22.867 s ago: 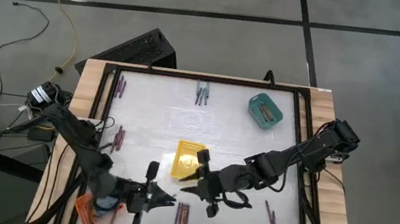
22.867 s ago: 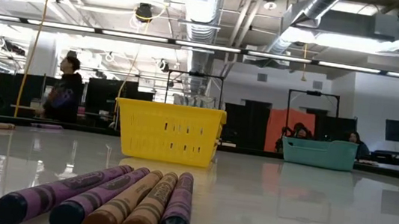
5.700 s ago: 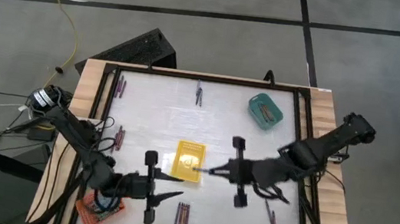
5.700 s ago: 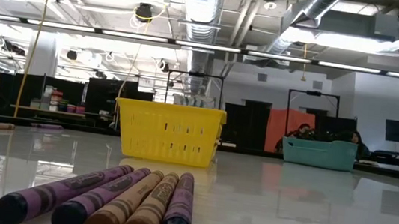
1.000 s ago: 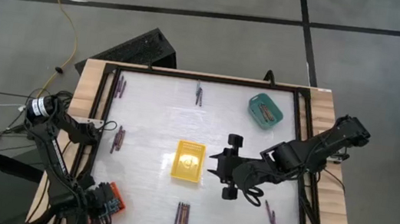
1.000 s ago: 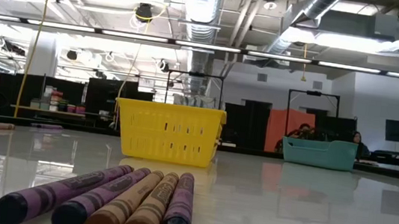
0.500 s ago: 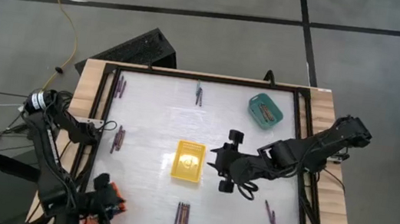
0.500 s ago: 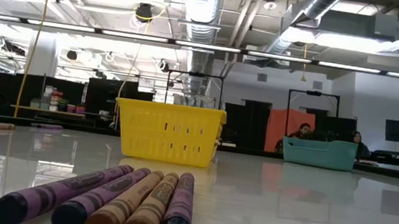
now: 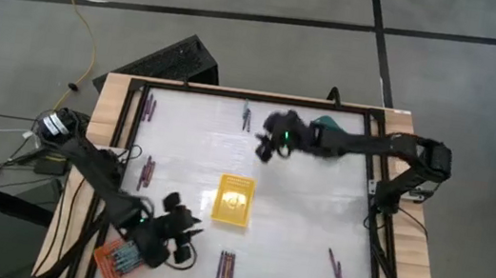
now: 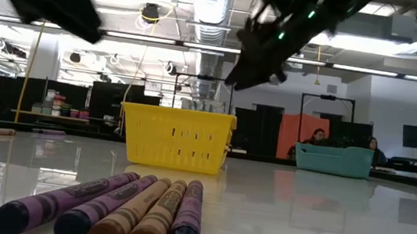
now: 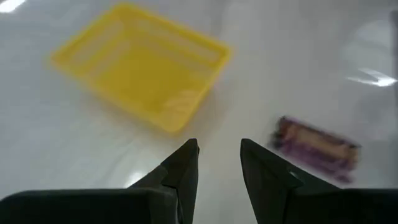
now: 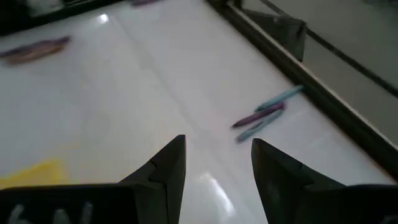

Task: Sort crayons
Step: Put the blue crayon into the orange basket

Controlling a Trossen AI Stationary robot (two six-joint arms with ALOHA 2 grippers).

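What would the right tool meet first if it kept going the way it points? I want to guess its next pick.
Probably the small cluster of crayons near the table's far edge. The right tool is open and empty, with bare tabletop between. Depth is hard to judge.

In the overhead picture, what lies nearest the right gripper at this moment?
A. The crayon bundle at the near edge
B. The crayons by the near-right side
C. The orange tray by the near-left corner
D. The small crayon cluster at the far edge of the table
D. In the high view the right gripper hangs open beside the crayon cluster at the far edge, and its wrist view shows those crayons just ahead of its fingers.
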